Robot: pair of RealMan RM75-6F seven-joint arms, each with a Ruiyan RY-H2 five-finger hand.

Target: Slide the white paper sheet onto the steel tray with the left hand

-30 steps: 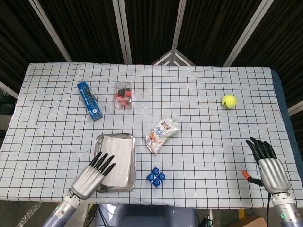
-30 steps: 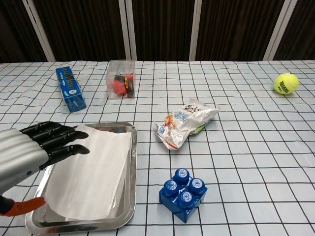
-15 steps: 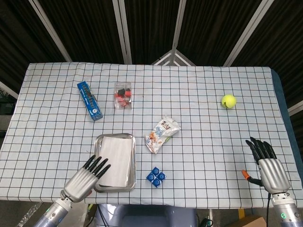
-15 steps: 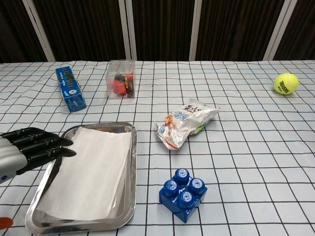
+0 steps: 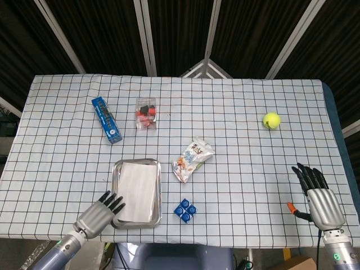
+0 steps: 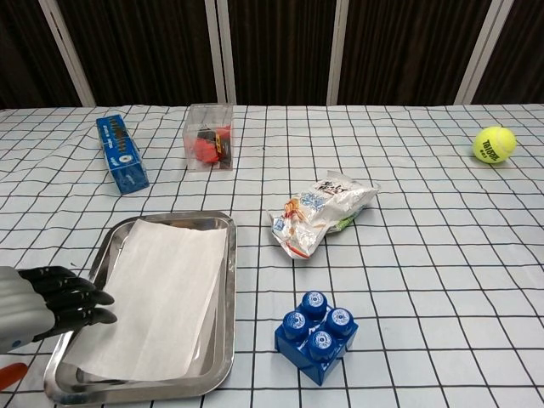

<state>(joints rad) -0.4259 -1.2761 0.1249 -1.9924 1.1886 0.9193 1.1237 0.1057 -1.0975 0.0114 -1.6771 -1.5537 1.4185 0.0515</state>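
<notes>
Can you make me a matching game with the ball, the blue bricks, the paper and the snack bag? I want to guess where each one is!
Things:
1. tennis ball
2. blue brick block
3. white paper sheet
4. snack bag

Places:
A. lying in the steel tray
B. far right side of the table
C. middle of the table, lying flat
D. near front edge, right of the tray

Pairs: 1-B, 2-D, 3-A, 4-C

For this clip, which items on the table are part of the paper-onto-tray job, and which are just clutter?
Part of the job:
white paper sheet, lying in the tray
steel tray
left hand, at the tray's near left edge

Just lying about:
blue box
clear box of red pieces
snack bag
blue brick
tennis ball
</notes>
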